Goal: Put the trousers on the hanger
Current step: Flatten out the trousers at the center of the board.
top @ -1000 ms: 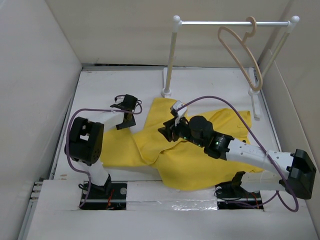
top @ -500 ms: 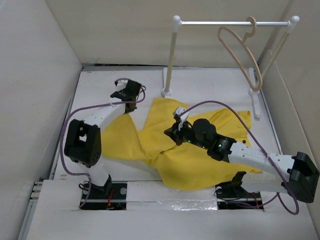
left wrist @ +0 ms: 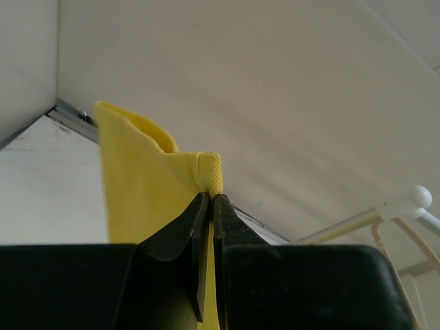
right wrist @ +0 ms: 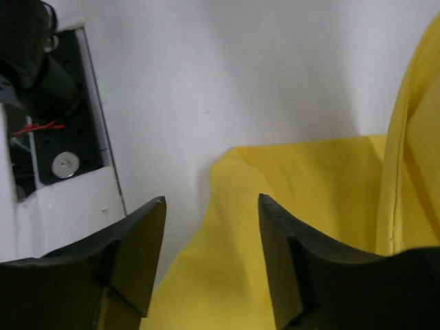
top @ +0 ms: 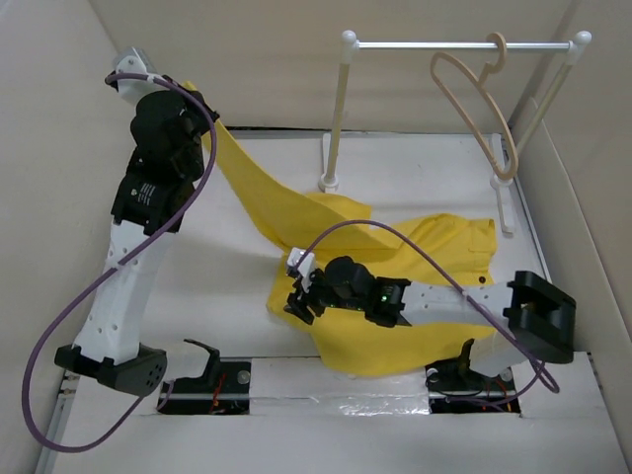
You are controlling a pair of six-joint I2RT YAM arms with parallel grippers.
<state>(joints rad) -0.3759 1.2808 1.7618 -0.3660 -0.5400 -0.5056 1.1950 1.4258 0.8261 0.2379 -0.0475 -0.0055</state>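
Left fingers (left wrist: 184,228) clenched on a hemmed edge of the trousers (top: 449,247), held high at the far-left corner. From that pinch the yellow cloth runs taut and slanting down to the counter (top: 227,267). The rest lies crumpled mid-counter and toward the near right, so the long axis runs far-left to near-right. Right fingers (right wrist: 137,251) released, nothing between them, hovering low over the near-left edge of the cloth. Hanger (top: 472,120) hangs by its hook from the rail (top: 434,44) at the far right, well apart from both sets of fingers and across the counter from the raised end. Judgement: the right arm's base sits nearer the hanger, yet the left holds the cloth, so the held end must travel rightward. Count: one pair of trousers, one hanger, one rail on two posts, two arms.
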